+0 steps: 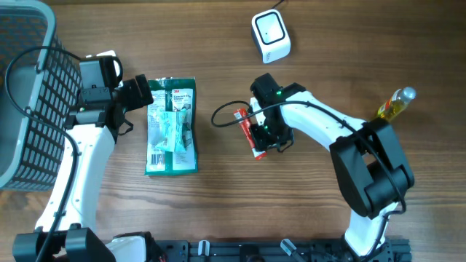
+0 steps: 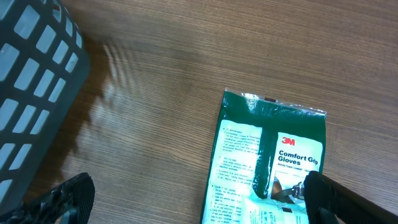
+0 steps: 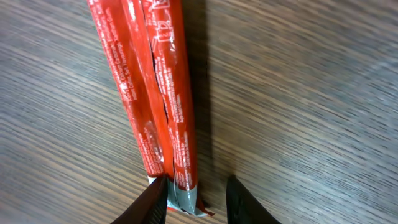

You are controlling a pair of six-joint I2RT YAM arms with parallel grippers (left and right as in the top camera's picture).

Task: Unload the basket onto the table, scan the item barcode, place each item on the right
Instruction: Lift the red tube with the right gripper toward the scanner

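red packet (image 3: 158, 93) lies on the counter (image 1: 218, 211) centre, its end between the right jaws, apart and not clamped; left jaws wide apart over green gloves pack (image 1: 172, 127).

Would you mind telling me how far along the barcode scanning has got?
Done: nothing visible; the scanner stands apart from both items. In hand: the right gripper straddles the end of the red packet, not yet clamped. Still to do: grip it, lift it and show its barcode to the scanner. The gloves packet lies by the open left gripper.
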